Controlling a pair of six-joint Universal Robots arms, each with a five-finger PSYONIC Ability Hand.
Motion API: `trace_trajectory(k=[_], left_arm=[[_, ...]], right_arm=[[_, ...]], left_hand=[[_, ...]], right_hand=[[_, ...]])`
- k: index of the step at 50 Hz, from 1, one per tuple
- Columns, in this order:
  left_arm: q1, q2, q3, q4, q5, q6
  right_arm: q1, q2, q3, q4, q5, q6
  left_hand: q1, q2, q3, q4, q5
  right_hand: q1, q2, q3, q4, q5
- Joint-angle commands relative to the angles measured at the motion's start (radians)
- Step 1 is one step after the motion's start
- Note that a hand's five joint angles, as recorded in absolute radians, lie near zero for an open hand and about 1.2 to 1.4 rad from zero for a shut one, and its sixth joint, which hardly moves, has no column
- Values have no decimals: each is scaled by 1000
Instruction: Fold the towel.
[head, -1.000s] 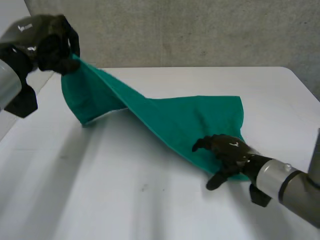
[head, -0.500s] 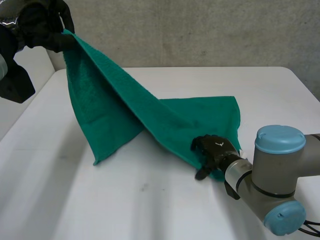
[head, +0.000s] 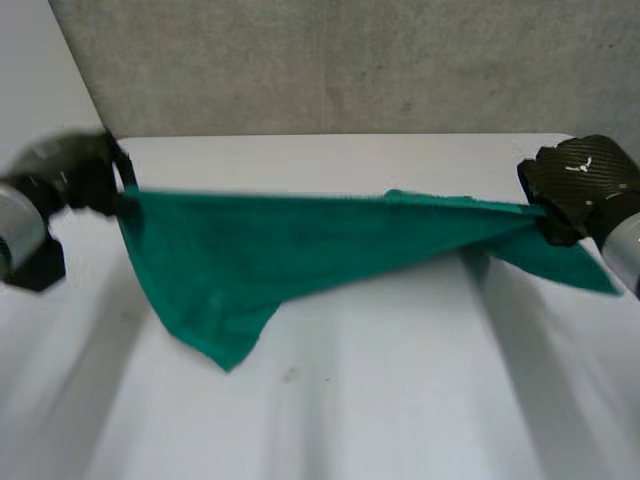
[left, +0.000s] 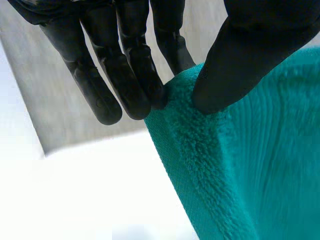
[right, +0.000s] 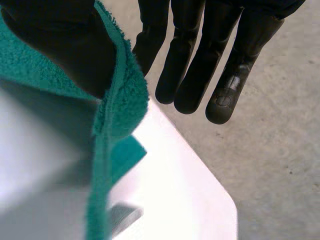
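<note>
Where the green terry-cloth towel is hanging: now stretching taut from 9 to 3 o'clock above the white table, no longer draping onto it.
Left hand: pinching a corner, thumb against fingers, lowered from 11 to 9 o'clock.
Right hand: pinching the opposite end, thumb against fingers, risen off the table.
Grey concrete wall: standing at 12 o'clock.

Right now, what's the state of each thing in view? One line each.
towel: held up, top edge stretched between both hands, lower part sagging toward the table.
left robot hand: shut on towel, thumb and fingers pinching the edge at one end.
right robot hand: shut on towel, pinching the other end.
</note>
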Motion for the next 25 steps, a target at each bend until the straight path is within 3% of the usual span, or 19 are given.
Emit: trace_trajectory(k=[1, 7, 14, 22, 23, 25], left_arm=[[-41, -116, -176, 7, 2, 224], [-95, -269, -176, 15, -4, 267], [-116, -346, -55, 45, -18, 270], [-156, -377, 396, 56, -139, 269], [-161, -371, 539, 109, -186, 272], [-159, -363, 612, 180, -210, 270]], right_arm=[[1, -23, -20, 336, 6, -282], [9, 134, -12, 432, 41, -399], [12, 274, -149, 423, 127, -402], [67, 305, -563, 232, 146, -266], [67, 303, -636, 159, 143, -214], [67, 300, -696, 72, 143, -166]], left_hand=[[265, 200, 204, 200, 255], [265, 200, 204, 200, 255], [265, 200, 204, 200, 255], [265, 200, 204, 200, 255], [265, 200, 204, 200, 255], [265, 200, 204, 200, 255]], right_hand=[[418, 227, 218, 207, 242], [418, 227, 218, 207, 242], [418, 227, 218, 207, 242], [418, 227, 218, 207, 242], [418, 227, 218, 207, 242], [418, 227, 218, 207, 242]])
